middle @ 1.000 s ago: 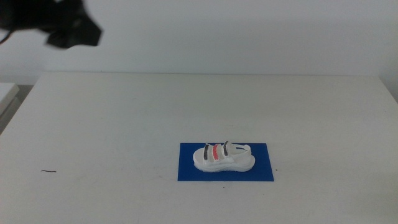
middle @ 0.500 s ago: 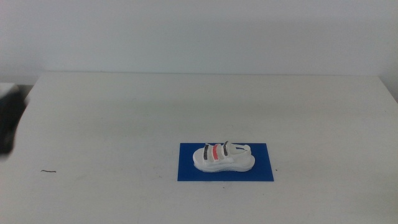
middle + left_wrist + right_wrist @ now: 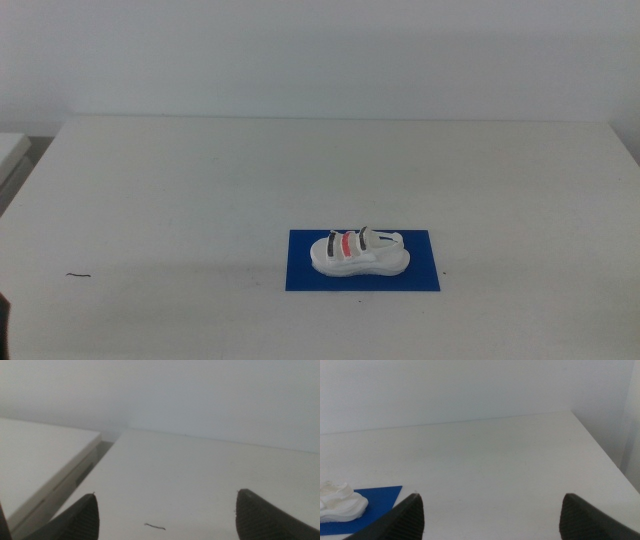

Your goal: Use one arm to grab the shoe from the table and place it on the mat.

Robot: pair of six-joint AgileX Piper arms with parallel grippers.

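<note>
I see no arm over the table [image 3: 200, 190] from my middle camera. Both arms are at the near side, the left one moving and the right one still.

My left gripper [image 3: 165, 510] is held well above table height at the near left. Its two dark jaws are wide apart and hold nothing. Between them I see a thin dark squiggle [image 3: 155, 526] on the white top. A second white surface [image 3: 35, 460] sits beside the table's left edge.

My right gripper [image 3: 490, 510] is held well above table height at the near right. Its jaws are wide apart too, with nothing in them. This camera shows one end of the shoe [image 3: 340, 502] and a corner of the mat [image 3: 380, 497] off to one side.

The shoe [image 3: 360, 253] lies on the blue mat [image 3: 420, 270], sole down. Its long side runs left to right, the same way as the mat's long side. It sits near the middle of the mat, with blue showing all around it. Its red strap is between two dark straps. The strappy end is to the left, and the open white end is to the right. The mat lies flat on the table, a bit right of the middle and toward the near edge.
</note>
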